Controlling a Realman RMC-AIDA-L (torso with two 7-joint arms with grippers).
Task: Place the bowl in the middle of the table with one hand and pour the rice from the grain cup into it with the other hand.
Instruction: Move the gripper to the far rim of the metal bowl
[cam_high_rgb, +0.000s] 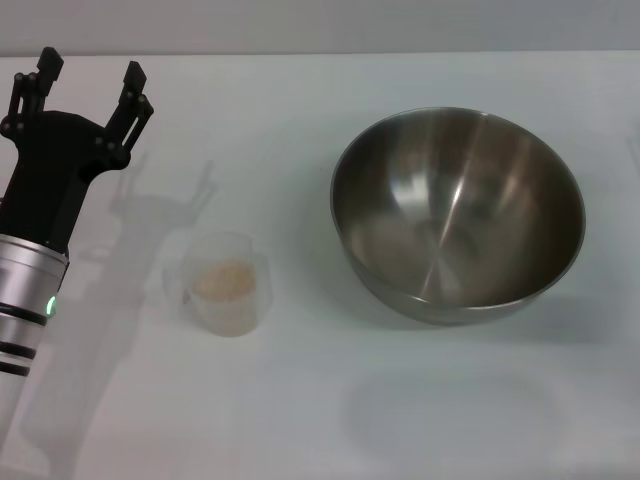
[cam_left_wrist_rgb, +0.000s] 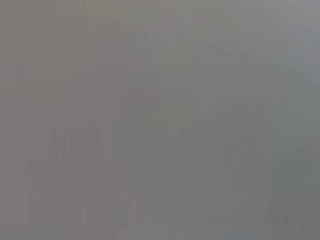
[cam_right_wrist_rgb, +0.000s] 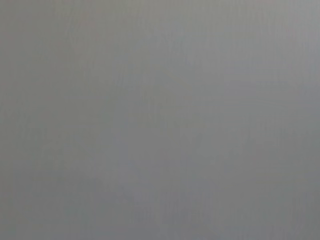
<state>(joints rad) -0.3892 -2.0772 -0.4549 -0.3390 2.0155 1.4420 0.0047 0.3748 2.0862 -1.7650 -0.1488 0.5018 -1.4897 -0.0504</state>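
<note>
Toward the left edge: the left gripper (cam_high_rgb: 88, 75) hovers above the table (cam_high_rgb: 300, 420), jaws wide and holding nothing; its green-lit wrist runs off the near-left corner.
Right gripper: out of sight in every view.
Grain cup (cam_high_rgb: 225, 283): upright, left of centre, well apart from the left gripper; rice (cam_high_rgb: 226, 279) heaped inside.
Bowl (cam_high_rgb: 458, 213): right of centre, mouth up and level on its base, empty.
Cup axis: vertical, mouth up; its small handle seems to point at the left edge, though faintly seen.
Step in hand: likely reaching for the cup.
Doing it well: come down level, straddle the wall, close gently; thin plastic may flex or tip.
</note>
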